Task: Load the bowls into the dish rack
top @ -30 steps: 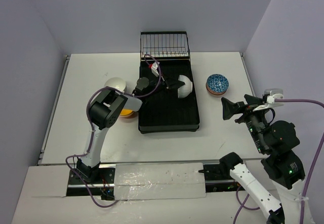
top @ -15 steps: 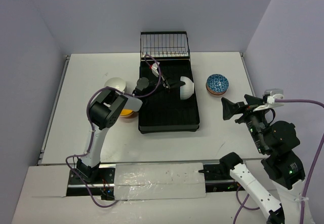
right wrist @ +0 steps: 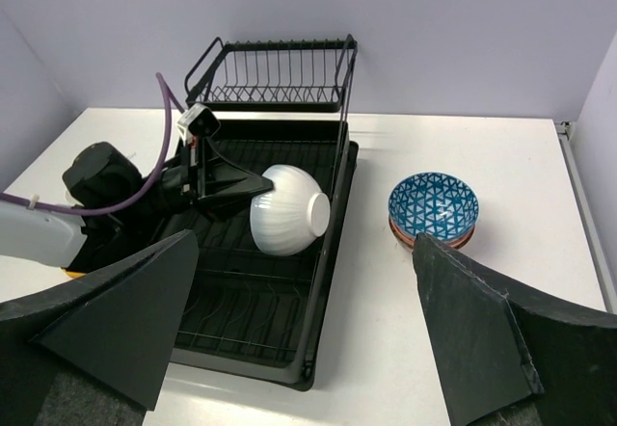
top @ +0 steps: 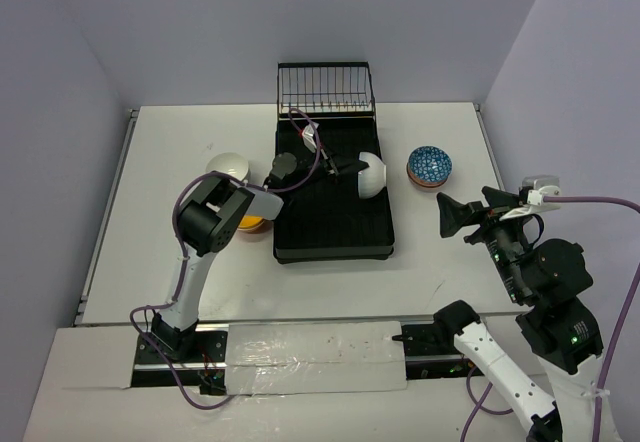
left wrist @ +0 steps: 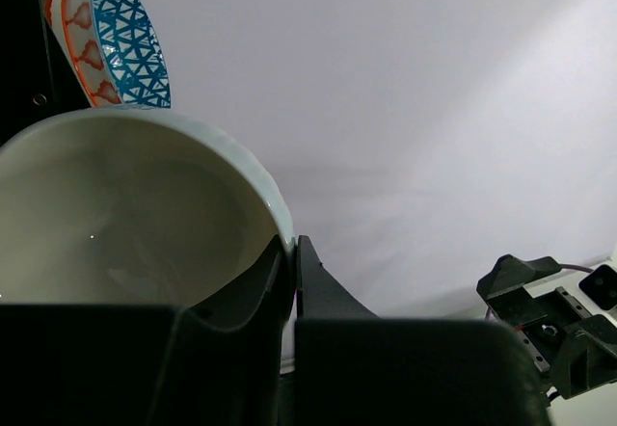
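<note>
- White tabletop point(top: 180, 142) boxed in by pale lavender walls on three sides, seen from above.
- In the middle, the black dish rack point(top: 335, 232) — slatted tray nearer, raised wire basket point(top: 325, 87) at the far end by the back wall.
- Left end effector point(top: 343, 166) stretched over the tray, clenched on the rim of a plain white bowl point(top: 370, 173); fingers point(left wrist: 323, 286) either side of the rim in the wrist view.
- Bowl tipped on its side over the tray's far right part; touching the slats or just above them, cannot tell.
- Right end effector point(top: 470, 214) fully released and holding nothing, off to the right, well apart from the rack.
- Just right of the rack, a stack of blue-patterned bowls point(top: 429, 165); left of it, another white bowl point(top: 228, 165) and an orange-yellow one point(top: 250, 224), partly hidden under the left arm.
- Likely risk: thin pinch on a smooth rim, so a slip or a roll on release — possibly over the tray's right lip toward the blue stack.
- Second risk: a snag of the purple cable point(top: 300, 122) on the basket wires, just beyond the wrist.
- Room to move: open slats across the tray's near half, bare tabletop in front and at far left; tight between the tray's right edge and the blue stack.
</note>
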